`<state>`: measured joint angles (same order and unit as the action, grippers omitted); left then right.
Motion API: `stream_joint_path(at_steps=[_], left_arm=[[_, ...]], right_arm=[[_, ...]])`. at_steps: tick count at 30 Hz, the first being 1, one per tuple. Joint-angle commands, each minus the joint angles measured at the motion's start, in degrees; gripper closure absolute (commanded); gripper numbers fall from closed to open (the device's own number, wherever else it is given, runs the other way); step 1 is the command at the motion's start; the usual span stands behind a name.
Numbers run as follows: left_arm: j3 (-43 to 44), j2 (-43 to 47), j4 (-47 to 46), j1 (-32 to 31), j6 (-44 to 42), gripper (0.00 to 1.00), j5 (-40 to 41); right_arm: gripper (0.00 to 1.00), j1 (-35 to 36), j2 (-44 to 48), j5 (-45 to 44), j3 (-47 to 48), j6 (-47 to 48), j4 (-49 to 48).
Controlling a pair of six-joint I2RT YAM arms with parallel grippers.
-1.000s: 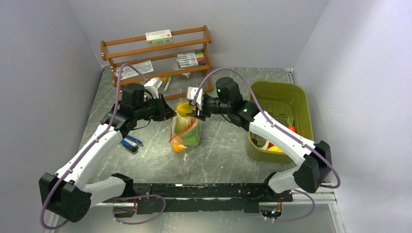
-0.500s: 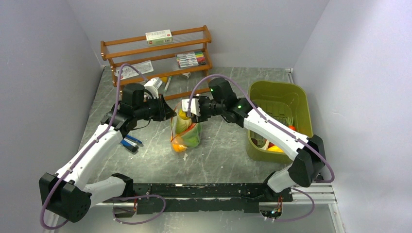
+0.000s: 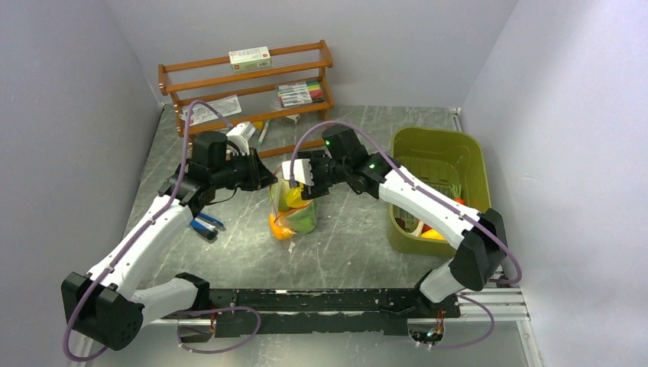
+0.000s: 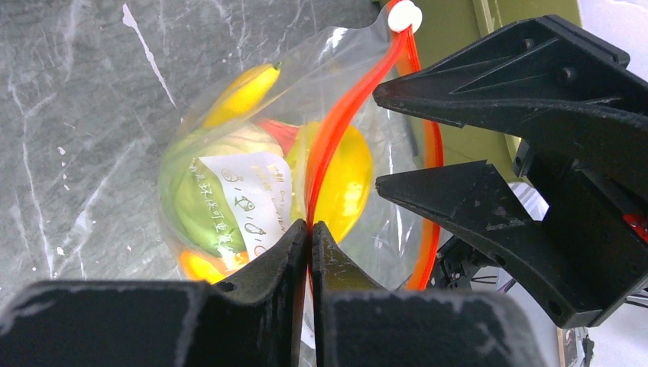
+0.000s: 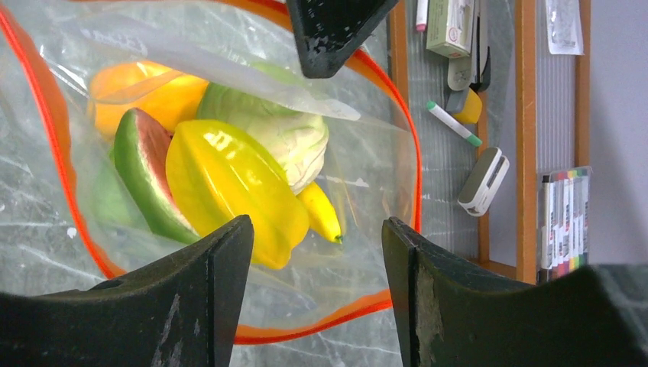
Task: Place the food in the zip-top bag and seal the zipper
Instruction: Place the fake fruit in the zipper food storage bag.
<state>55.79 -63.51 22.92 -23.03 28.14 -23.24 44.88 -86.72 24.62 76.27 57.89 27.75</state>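
Note:
The clear zip-top bag (image 3: 291,208) stands mid-table, mouth up. It holds food: a yellow starfruit (image 5: 229,180), a green cabbage (image 5: 286,130), a watermelon slice (image 5: 141,172), an orange piece (image 5: 145,88) and a banana (image 5: 321,214). My left gripper (image 4: 309,226) is shut on the red-orange zipper (image 4: 336,130) at the bag's left rim. A white slider (image 4: 403,15) sits at the strip's far end. My right gripper (image 5: 316,229) is open above the open mouth, with the near zipper strip (image 5: 321,325) between its fingers.
An olive-green bin (image 3: 439,153) with more food pieces stands at the right. A wooden rack (image 3: 244,84) with marker pens (image 3: 299,93) and a white box (image 3: 250,58) stands at the back. A blue tool (image 3: 205,224) lies left of the bag.
My right gripper has moved down over the bag's open mouth. The left gripper has kept its hold and place.

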Motion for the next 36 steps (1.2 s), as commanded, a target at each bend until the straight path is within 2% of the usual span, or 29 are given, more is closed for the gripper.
stream_joint_path(at_steps=[1, 5, 8, 11, 14, 17, 20, 27, 30, 36], left_arm=[[2.2, 0.2, -0.8, 0.0, 0.8, 0.93, -1.6], [1.6, 0.5, -1.0, 0.0, 0.8, 0.93, -1.4], [1.4, 0.6, -1.0, 0.1, 0.9, 0.93, -1.5], [1.4, 0.4, -1.4, 0.0, 1.1, 0.93, -1.6], [1.5, 0.3, -1.9, 0.1, 1.4, 0.93, -2.0], [1.4, 0.2, -2.2, 0.0, 1.4, 0.93, -2.4], [1.4, 0.1, -2.7, 0.1, 1.3, 0.93, -3.1], [-0.1, 1.0, -5.3, 0.0, 1.6, 0.93, -5.2], [0.0, 0.7, -4.9, 0.1, 1.3, 0.93, -6.2], [-0.3, 0.9, -4.3, 0.1, 0.7, 0.93, -5.7]], right_arm=[[0.37, 0.3, 1.8, 1.8, 0.2, -7.8, -4.5], [0.39, 0.3, 5.2, 2.7, -3.8, -18.2, -11.3], [0.41, 0.3, 10.5, 3.8, -9.5, -27.8, -20.7], [0.41, 0.3, 16.1, -3.8, -16.3, -44.8, -36.3], [0.45, 0.4, 19.0, -13.0, -17.9, -56.5, -39.3], [0.47, 0.3, 19.6, -21.6, -16.4, -66.7, -36.7], [0.48, 0.3, 18.2, -31.4, -11.9, -82.2, -27.8], [0.46, 0.3, 11.7, -32.3, -5.0, -101.3, -12.6], [0.46, 0.4, 8.6, -33.2, -4.0, -104.9, -10.0], [0.50, 0.2, 5.5, -36.7, -1.7, -104.9, -7.7]])
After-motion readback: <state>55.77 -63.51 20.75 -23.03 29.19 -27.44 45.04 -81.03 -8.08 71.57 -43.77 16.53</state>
